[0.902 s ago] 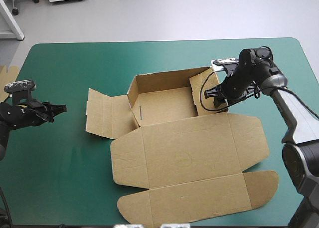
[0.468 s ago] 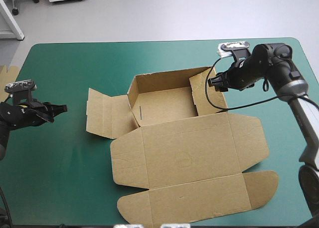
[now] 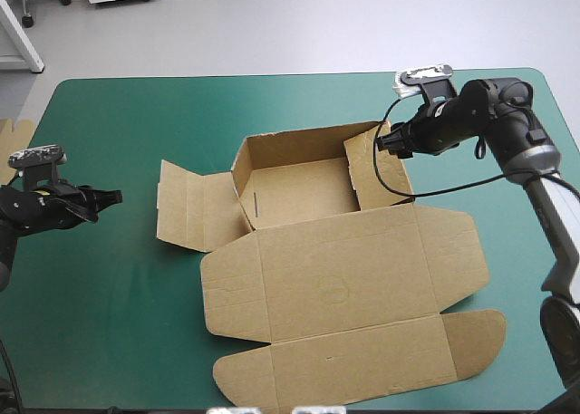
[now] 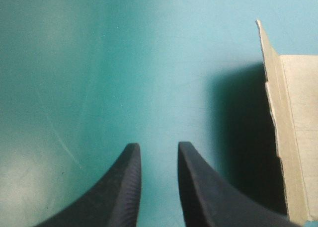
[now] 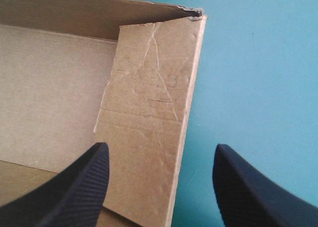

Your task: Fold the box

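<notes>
- A tabletop (image 3: pixel 118 323) with a teal-green cover is seen from above. A brown box (image 3: pixel 272 251) lies partly formed at its middle.
- The box's tray (image 3: pixel 299 192) is set toward the far edge of the tabletop. It is open upward, with its back wall and side walls raised.
- The lid (image 3: pixel 344 332) is spread flat from the tray toward the near edge, and its end panel almost reaches that edge.
- A side flap (image 3: pixel 190 206) sticks out above the cover on the tray's left side.
- The right claw (image 3: pixel 388 144) is held at the tray's far right corner, by the top of the right wall (image 3: pixel 379 174).
- In the right wrist view, its black fingers (image 5: pixel 84 187) are spread wide with the wall's top edge between them. One finger is over the tray's inside and the other over bare cover outside. Nothing is gripped, and contact with the wall cannot be told.
- The left claw (image 3: pixel 113 197) is held near the tabletop's left edge, well apart from the box and pointed toward the side flap.
- In the left wrist view, only a narrow gap is left between its fingers (image 4: pixel 119 187), with nothing in it and bare cover beneath. An edge of the box is seen ahead and off to one side.
- A strip of brown board (image 3: pixel 14 138) is seen at the tabletop's left edge, toward the far left corner.
</notes>
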